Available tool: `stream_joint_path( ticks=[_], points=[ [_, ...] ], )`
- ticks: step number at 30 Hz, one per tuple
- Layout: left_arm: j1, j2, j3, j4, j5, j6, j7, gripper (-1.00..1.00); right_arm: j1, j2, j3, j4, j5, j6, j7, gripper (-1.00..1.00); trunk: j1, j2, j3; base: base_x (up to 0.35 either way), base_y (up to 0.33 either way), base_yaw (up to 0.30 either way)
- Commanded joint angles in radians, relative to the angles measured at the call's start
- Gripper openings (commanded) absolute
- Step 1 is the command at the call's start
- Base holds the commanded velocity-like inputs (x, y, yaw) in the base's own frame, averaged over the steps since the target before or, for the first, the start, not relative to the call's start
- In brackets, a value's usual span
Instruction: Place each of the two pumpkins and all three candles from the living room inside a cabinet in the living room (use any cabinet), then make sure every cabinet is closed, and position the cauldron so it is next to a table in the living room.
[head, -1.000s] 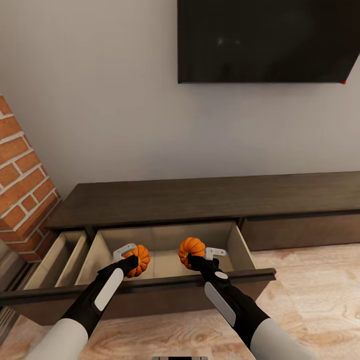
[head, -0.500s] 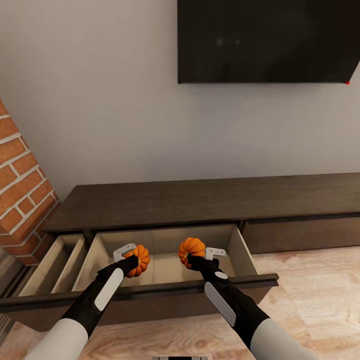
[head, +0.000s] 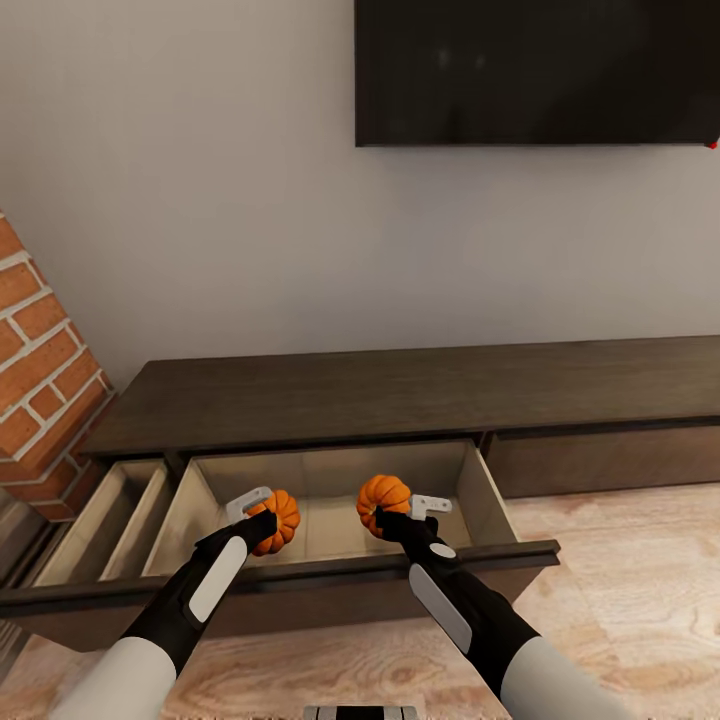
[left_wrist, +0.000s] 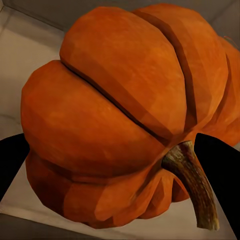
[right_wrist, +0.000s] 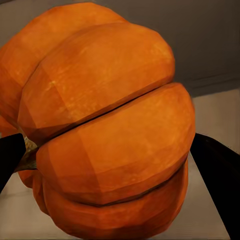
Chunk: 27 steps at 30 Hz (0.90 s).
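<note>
A pale grey wall fills the upper frame of the head view, with a black screen (head: 535, 70) at upper right and a brick column (head: 40, 370) at the left edge. Across the middle runs the dark-brown cabinet (head: 400, 390), its wide drawer (head: 330, 490) pulled open over the wood floor (head: 620, 580). At lower left, the left gripper (head: 262, 515) has its jaws spread about a pumpkin's width and clamped on the left pumpkin (head: 279, 520) above the drawer. Just right of centre, the right gripper (head: 398, 512) grips the right pumpkin (head: 384, 502) likewise, also over the drawer.
</note>
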Motion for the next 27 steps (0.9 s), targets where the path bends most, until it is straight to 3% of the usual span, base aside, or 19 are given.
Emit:
stream_joint_path(
  ticks=[1,10,24,25,27],
  points=[
    [-0.001,0.001,-0.005,-0.002,0.008,0.000,0.009,-1.00,-0.001,0.000,0.003,-0.002,-0.003,0.003,-0.007,-1.00,0.000,-0.001,-0.005,0.000,0.000,0.000],
    [0.000,0.001,-0.006,-0.002,0.010,0.000,0.009,-1.00,-0.001,0.000,0.003,-0.002,-0.003,0.003,-0.007,-1.00,0.002,-0.002,-0.024,0.000,0.000,0.000],
    [-0.001,0.001,-0.005,-0.002,0.012,0.000,0.010,-1.00,-0.001,0.000,0.003,-0.002,-0.003,0.003,-0.007,-1.00,0.002,-0.002,-0.024,0.000,0.000,0.000],
    [-0.001,0.001,-0.005,-0.002,0.012,0.000,0.010,-1.00,-0.001,0.000,0.003,-0.002,-0.003,0.004,-0.007,1.00,0.002,-0.002,-0.024,0.000,0.000,0.000],
    [0.000,0.001,-0.005,-0.002,0.012,0.000,0.010,-1.00,-0.001,0.000,0.003,-0.002,-0.003,0.004,-0.007,1.00,0.002,-0.002,-0.024,0.000,0.000,0.000]
  ],
)
